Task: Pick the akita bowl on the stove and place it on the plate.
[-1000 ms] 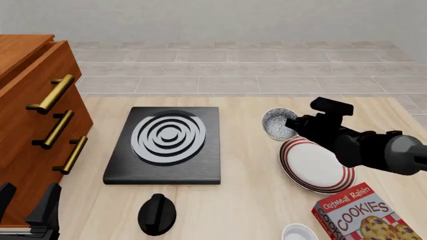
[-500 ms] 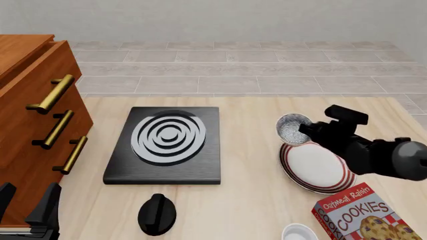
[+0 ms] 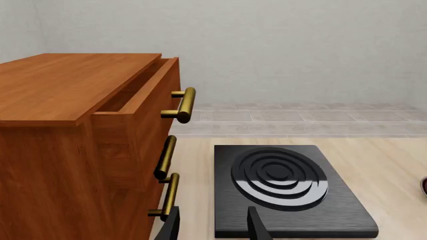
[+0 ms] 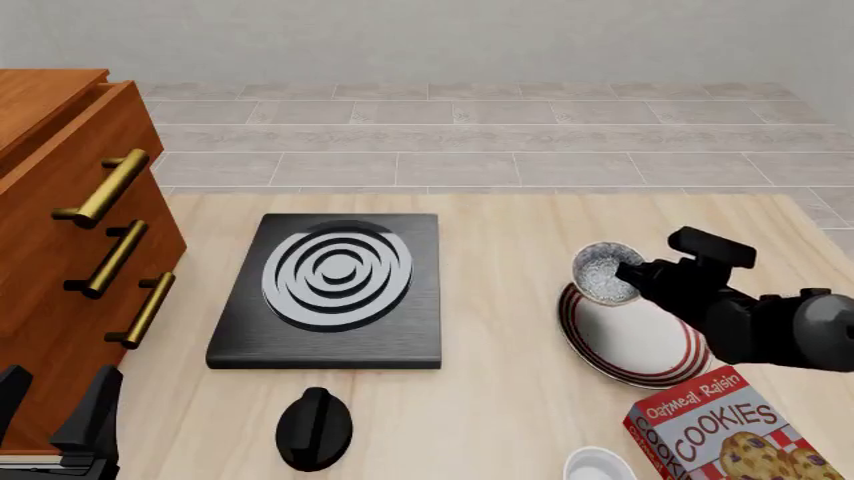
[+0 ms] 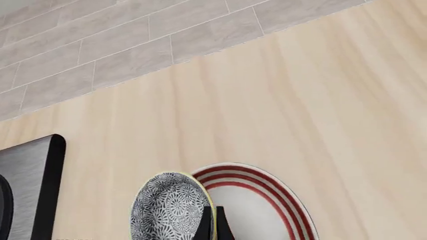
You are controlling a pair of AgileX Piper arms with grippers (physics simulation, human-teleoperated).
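Observation:
The akita bowl (image 4: 606, 273), dark outside and speckled inside, hangs tilted over the far-left rim of the red-striped plate (image 4: 627, 340). My right gripper (image 4: 638, 276) is shut on the bowl's rim. The right wrist view shows the akita bowl (image 5: 170, 207) pinched between the fingers (image 5: 204, 227), overlapping the edge of the plate (image 5: 260, 210). The stove (image 4: 334, 285) has nothing on its burner rings. Low beside the cabinet, my left gripper (image 4: 54, 408) is open with nothing in it. In its own view the left gripper (image 3: 213, 229) looks onto the stove (image 3: 287, 190).
A wooden cabinet (image 4: 67, 230) with brass handles and a slightly open top drawer fills the left side. A round black knob (image 4: 315, 428) lies in front of the stove. A cookies box (image 4: 721, 432) and a plain white bowl (image 4: 597, 466) sit near the front right edge.
My right gripper has carried the bowl to the right and nearer, from beyond the plate's far rim to over that rim. The left arm has not moved.

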